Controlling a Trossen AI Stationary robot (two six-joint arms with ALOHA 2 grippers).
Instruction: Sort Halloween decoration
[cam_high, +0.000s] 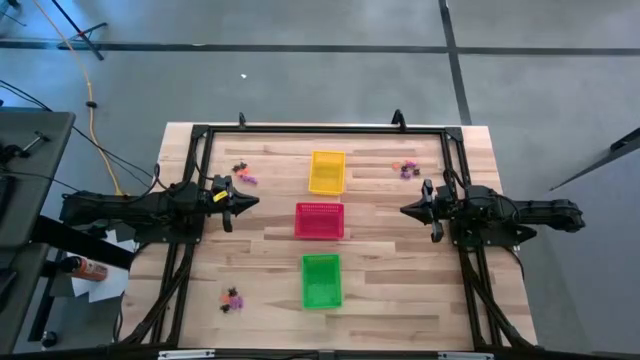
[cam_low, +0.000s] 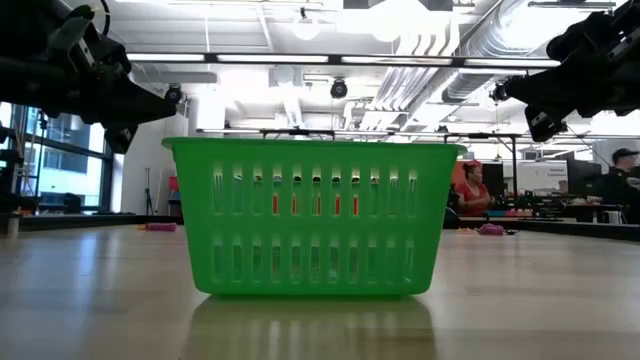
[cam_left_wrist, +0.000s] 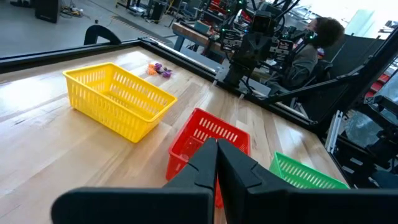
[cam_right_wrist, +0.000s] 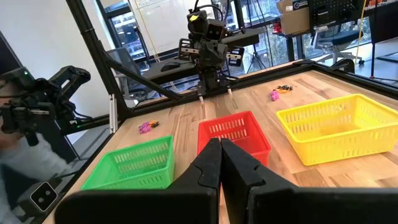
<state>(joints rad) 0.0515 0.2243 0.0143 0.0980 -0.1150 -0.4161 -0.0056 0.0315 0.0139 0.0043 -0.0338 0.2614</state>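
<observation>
Halloween decoration: tiny trinkets are lying in three small clusters on the wooden table (cam_high: 400, 300), none in a basket.
Far-left cluster (cam_high: 243, 174): black and purple-pink pieces are sitting near the yellow basket's left side, apart from it.
Far-right cluster (cam_high: 405, 168): orange and purple pieces are resting to the right of the yellow basket.
Near-left cluster (cam_high: 232, 298): dark and pink pieces are lying left of the green basket.
Yellow basket (cam_high: 327, 171): is standing farthest in the centre row.
Red basket (cam_high: 319, 220): is sitting between the other two.
Green basket (cam_high: 321, 280): is standing nearest.
Left gripper (cam_high: 250, 201): is hovering left of the red basket, fingers pressed together, holding nothing.
Right gripper (cam_high: 407, 210): is hovering right of the red basket, fingers pressed together, empty.
Person (cam_low: 471, 193): is sitting in the room beyond the table.
</observation>
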